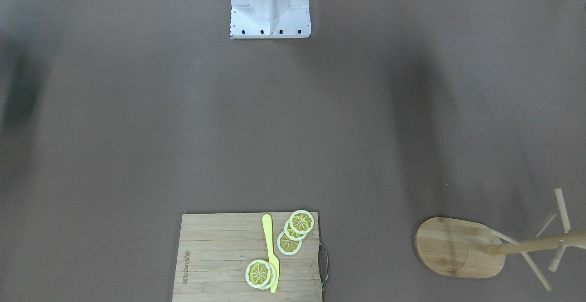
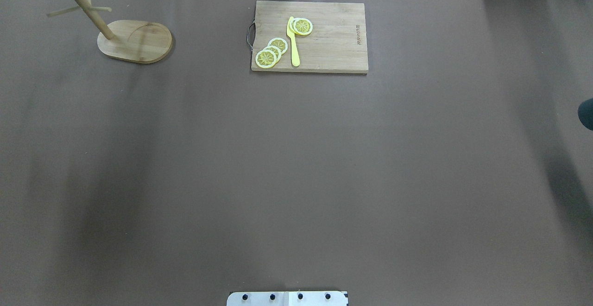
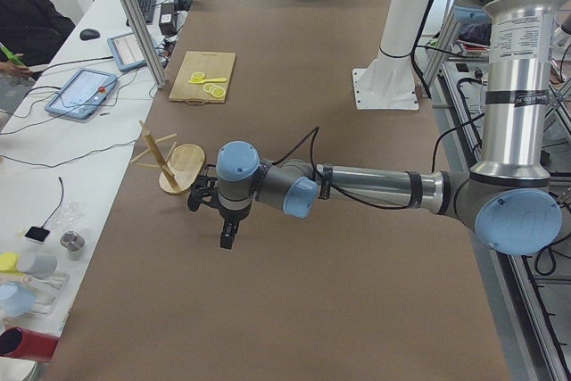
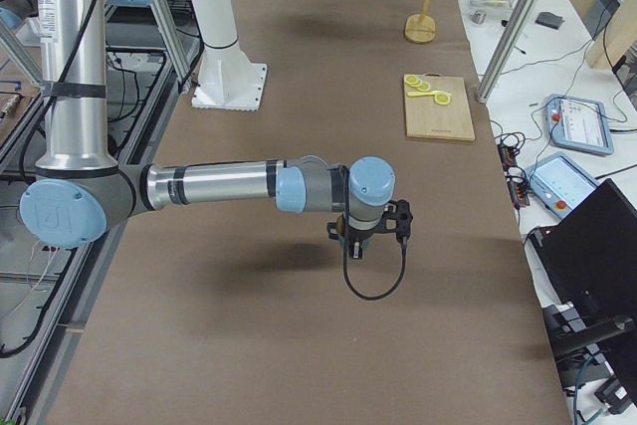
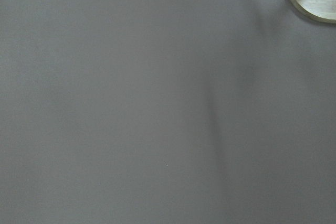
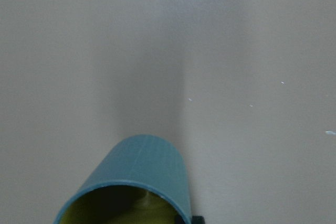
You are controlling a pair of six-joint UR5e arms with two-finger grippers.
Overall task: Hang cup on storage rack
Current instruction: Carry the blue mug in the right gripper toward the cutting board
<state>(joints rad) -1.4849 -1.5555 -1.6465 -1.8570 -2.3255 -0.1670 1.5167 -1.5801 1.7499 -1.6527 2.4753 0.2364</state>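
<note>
The cup is slate-blue with a yellowish-green inside. It fills the bottom of the right wrist view, mouth toward the camera, and dark fingertips show at its rim. The right gripper points down over the table's right end, and it is shut on the cup. A dark rounded shape pokes in at the overhead view's right edge. The storage rack, a wooden mug tree on an oval base, stands at the far left corner, with nothing on its pegs. The left gripper hangs just beside the rack; its state cannot be told.
A bamboo cutting board with lemon slices and a yellow knife lies at the far middle. The robot's white base stands at the near edge. A side bench holds tablets and cables, and a person's sleeve shows there.
</note>
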